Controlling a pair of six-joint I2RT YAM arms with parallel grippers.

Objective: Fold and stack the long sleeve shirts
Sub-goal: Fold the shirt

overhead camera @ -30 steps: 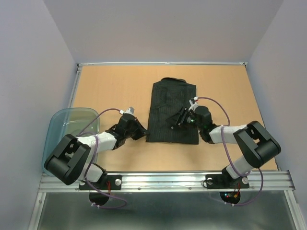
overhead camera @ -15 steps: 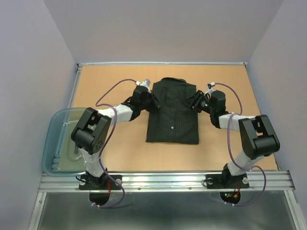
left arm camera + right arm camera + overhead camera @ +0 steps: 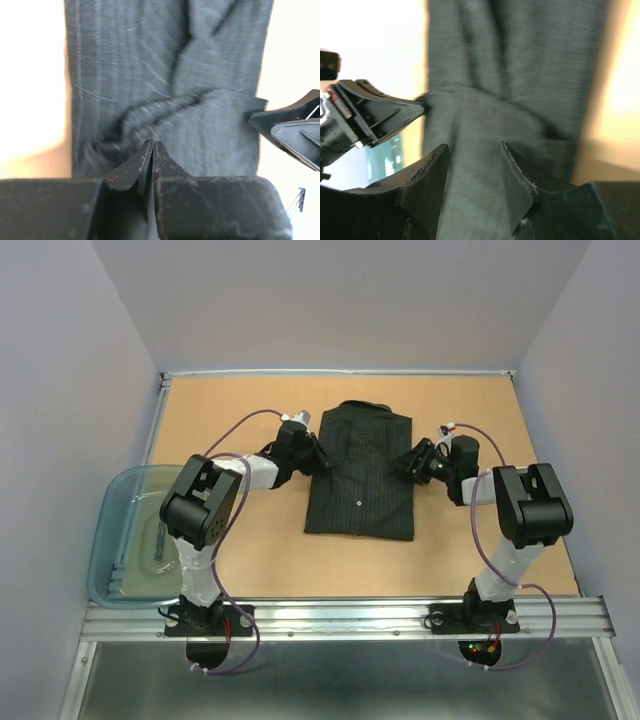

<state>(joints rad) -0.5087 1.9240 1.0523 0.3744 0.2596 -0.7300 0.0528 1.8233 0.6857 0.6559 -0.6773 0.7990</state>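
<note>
Left wrist view: the left gripper (image 3: 151,145) has its jaws drawn almost together, tips on the left long edge of the black shirt (image 3: 165,75). The cloth puckers toward the tips, but they only slide over it and hold nothing. Right wrist view: the right gripper (image 3: 473,146) stands about half open, with both fingers over the shirt, inside its right edge. It holds nothing.

Top external view: both grippers face each other across the shirt, at the same level, a little above its middle. The shirt lies in the middle of the table (image 3: 230,420) as a narrow rectangle. Its collar points to the far edge, its hem to the arms, and the buttons face up. No sleeve shows outside the outline. The blue-grey tub (image 3: 120,530) sits across the left edge of the table.

Step in hand, as I judge it: the sides are folded in, and I am about to take hold for the crosswise fold.

Next move requirements:
1. Lower both grippers' open fingers onto the edges and close them on every layer there.
2. Confirm that the grip heights match on both sides.
3. Lift both edges together and evenly, or the rectangle skews.
</note>
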